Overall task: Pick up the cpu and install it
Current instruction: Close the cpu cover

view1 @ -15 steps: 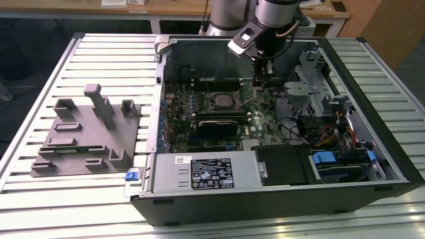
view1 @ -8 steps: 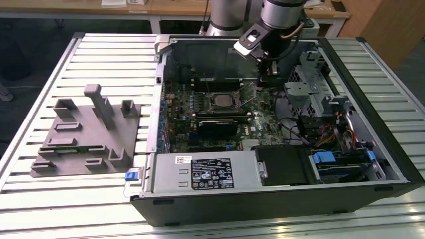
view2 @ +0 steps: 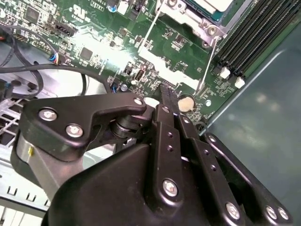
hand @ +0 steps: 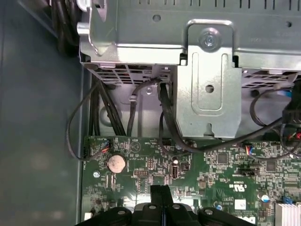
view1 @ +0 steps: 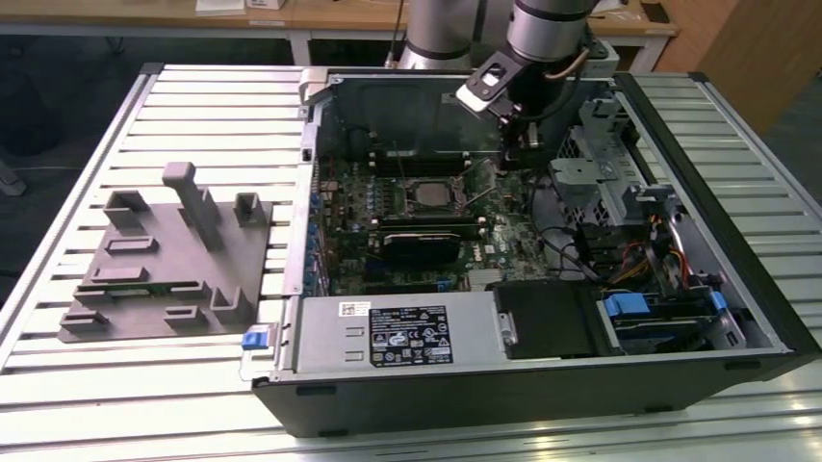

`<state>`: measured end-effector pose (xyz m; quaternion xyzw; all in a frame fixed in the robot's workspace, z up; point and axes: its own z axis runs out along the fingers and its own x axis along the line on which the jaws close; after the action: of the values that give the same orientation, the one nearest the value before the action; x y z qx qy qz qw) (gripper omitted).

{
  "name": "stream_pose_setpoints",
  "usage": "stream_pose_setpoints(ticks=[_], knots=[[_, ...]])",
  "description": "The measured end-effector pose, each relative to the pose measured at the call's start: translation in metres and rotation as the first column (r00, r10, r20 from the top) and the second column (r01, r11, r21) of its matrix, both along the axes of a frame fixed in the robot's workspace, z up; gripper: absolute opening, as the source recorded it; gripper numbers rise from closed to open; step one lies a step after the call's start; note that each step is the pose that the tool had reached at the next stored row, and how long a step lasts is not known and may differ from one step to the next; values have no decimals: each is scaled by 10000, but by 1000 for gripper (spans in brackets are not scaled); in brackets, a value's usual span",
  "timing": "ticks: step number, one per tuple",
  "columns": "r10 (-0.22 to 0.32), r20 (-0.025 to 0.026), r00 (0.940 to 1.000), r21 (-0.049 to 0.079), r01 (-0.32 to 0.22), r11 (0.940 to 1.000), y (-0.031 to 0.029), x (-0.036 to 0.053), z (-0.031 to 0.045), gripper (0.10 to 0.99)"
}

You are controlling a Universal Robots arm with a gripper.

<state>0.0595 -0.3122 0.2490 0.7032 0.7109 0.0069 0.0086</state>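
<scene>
Green motherboard [view1: 353, 226] with pale printed markings – cpu [view2: 211, 5] silvery-white, green edge. Black end effector [view2: 163, 92], silver screws. Plain grey fixture block [view1: 154, 260]. Silvery bench [view1: 192, 106], ribbed in stripes. Blue drive tabs [view1: 632, 310] – black cables [hand: 94, 117]. Silver coin cell [hand: 116, 163].

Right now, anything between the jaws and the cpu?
The cpu sits in the socket frame on the board. The gripper, jaws shut, is beside it. Between them, two thin metal lever rods stick out from the frame. A pale metal piece is also visible.
</scene>
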Motion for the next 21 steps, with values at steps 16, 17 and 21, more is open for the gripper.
stream_pose_setpoints(ticks=[16, 17, 21], knots=[[1, 1, 10000, 115, -1, 9999, 4, -389, -29, 106], [2, 1, 10000, 121, -2, 9999, 3, -435, -28, 106], [2, 2, 10000, 125, -2, 9999, 4, -603, -33, 106]])
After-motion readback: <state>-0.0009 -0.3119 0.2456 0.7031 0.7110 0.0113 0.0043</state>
